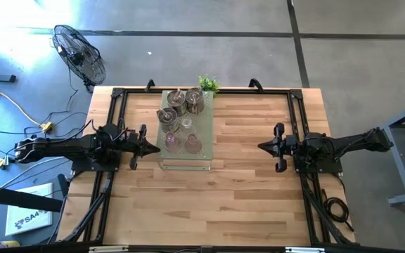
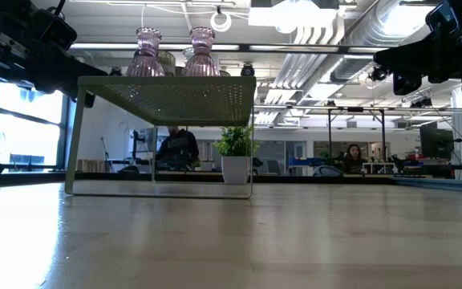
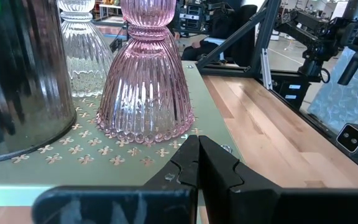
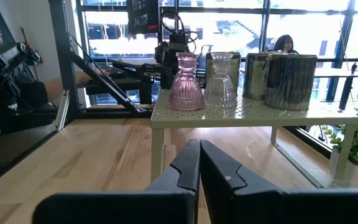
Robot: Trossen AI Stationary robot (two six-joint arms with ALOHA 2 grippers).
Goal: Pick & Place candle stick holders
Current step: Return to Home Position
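Six candle stick holders stand on their bases on a pale green perforated stand (image 1: 202,156). Three are metal (image 1: 176,102), one is clear glass (image 1: 186,125), and two are pink glass (image 1: 172,143), (image 1: 192,144). My left gripper (image 1: 157,147) is shut and empty at the stand's left edge, just short of the nearer pink holder (image 3: 145,74). The clear holder (image 3: 82,50) and a metal one (image 3: 17,81) stand beside that pink holder. My right gripper (image 1: 261,147) is shut and empty, to the right of the stand and pointing at it (image 4: 199,148).
A small green plant (image 1: 208,84) in a white pot stands behind the stand's far right corner. The stand rests on thin legs (image 2: 72,136) with open space under it. Bare wood lies between the stand and my right gripper. People sit in the room behind.
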